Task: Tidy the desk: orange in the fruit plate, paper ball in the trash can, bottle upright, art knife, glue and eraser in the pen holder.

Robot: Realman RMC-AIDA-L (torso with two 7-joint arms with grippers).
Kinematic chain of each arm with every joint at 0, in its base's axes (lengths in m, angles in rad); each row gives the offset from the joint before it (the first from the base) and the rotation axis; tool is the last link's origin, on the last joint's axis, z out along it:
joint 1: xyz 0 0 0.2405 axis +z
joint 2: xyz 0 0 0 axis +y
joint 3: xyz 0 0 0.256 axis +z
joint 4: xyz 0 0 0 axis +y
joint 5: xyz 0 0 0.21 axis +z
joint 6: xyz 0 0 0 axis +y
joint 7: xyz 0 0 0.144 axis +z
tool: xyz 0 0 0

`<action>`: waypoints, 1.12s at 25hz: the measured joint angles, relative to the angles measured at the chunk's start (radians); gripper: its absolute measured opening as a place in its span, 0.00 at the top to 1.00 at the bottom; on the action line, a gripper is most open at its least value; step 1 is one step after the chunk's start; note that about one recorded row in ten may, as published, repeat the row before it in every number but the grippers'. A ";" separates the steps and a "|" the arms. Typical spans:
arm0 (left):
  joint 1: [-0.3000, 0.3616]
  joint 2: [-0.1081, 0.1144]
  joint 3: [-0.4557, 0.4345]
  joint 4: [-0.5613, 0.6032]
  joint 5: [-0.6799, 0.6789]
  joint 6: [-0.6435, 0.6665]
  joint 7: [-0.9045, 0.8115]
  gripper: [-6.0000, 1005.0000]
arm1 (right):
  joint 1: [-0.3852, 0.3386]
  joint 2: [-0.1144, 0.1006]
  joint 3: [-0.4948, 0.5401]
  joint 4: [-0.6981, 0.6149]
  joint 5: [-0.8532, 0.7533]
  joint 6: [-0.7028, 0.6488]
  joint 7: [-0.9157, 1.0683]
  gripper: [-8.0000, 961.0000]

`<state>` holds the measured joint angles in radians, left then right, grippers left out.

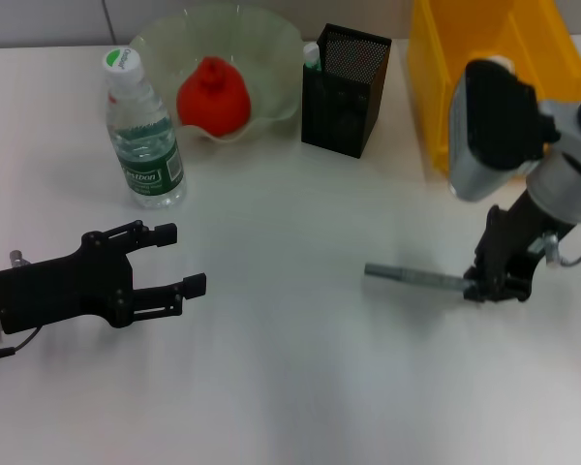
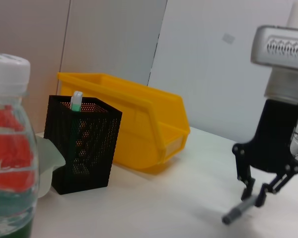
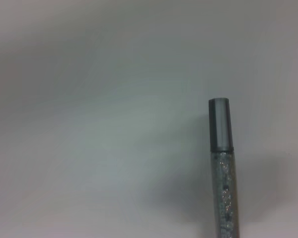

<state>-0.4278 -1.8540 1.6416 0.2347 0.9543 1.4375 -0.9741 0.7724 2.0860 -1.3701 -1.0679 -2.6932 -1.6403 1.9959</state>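
From the head view, my right gripper point(image 1: 486, 287) is closed on one end of the art knife point(image 1: 413, 277), which sticks out to the left across the table. My left gripper point(image 1: 169, 260) idles wide open, well apart.

The left wrist view shows the knife tilted, its free end low.

The right wrist view shows only the knife's shaft running away from my hand, so I judge the grip firm

yellow trash can point(image 1: 436, 87); black mesh pen holder point(image 1: 344, 92)
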 joint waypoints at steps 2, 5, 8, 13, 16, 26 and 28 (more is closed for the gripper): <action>0.000 0.000 0.000 0.000 0.000 0.000 0.000 0.14 | 0.002 -0.001 0.028 -0.028 0.001 -0.009 -0.006 0.84; 0.000 0.000 0.000 0.000 0.000 0.001 0.000 0.14 | 0.004 -0.002 0.044 -0.078 0.002 -0.017 -0.024 0.84; -0.001 0.000 0.000 0.000 0.000 -0.003 0.003 0.14 | 0.012 -0.002 0.041 -0.122 -0.002 -0.020 -0.040 0.84; -0.002 -0.003 0.000 0.000 0.000 -0.005 0.004 0.14 | 0.021 -0.002 0.036 -0.210 -0.029 -0.007 -0.100 0.84; -0.002 -0.005 0.000 0.000 -0.001 -0.006 0.006 0.14 | 0.019 -0.001 0.036 -0.234 -0.044 0.013 -0.133 0.84; 0.000 -0.006 0.000 0.000 -0.003 -0.023 0.009 0.14 | -0.016 0.002 0.072 -0.341 -0.108 0.179 -0.253 0.85; 0.000 -0.007 0.000 0.000 -0.004 -0.028 0.009 0.14 | -0.020 0.001 0.096 -0.365 -0.096 0.180 -0.277 0.85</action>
<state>-0.4283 -1.8613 1.6413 0.2347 0.9504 1.4092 -0.9651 0.7526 2.0871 -1.2744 -1.4332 -2.7890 -1.4608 1.7187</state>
